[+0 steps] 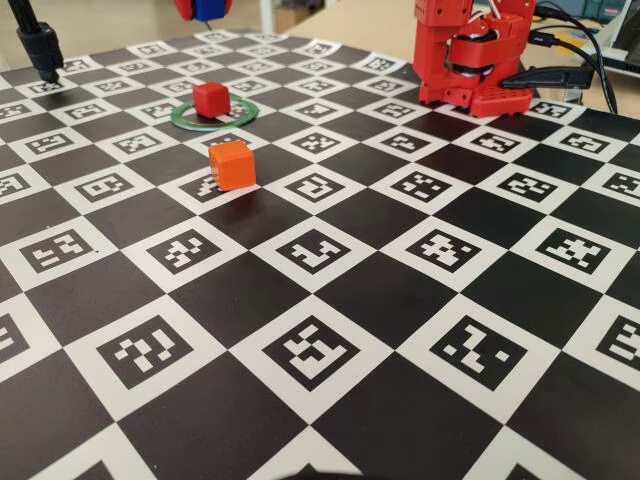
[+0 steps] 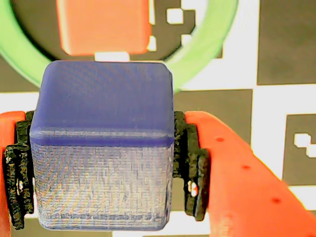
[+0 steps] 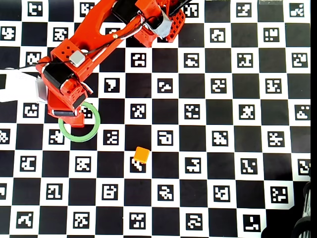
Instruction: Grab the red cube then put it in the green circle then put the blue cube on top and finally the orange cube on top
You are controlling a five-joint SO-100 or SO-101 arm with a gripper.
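Note:
In the wrist view my gripper is shut on the blue cube, black pads pressing both its sides. Beyond it the red cube sits inside the green circle. In the fixed view the red cube rests within the green circle, and the gripper hangs high above with the blue cube at the top edge. The orange cube stands on the board just in front of the ring. From overhead the arm covers the red cube; the green circle and orange cube show.
The red arm base with cables stands at the back right of the checkered marker board. A black stand is at the back left. A white object lies at the left edge in the overhead view.

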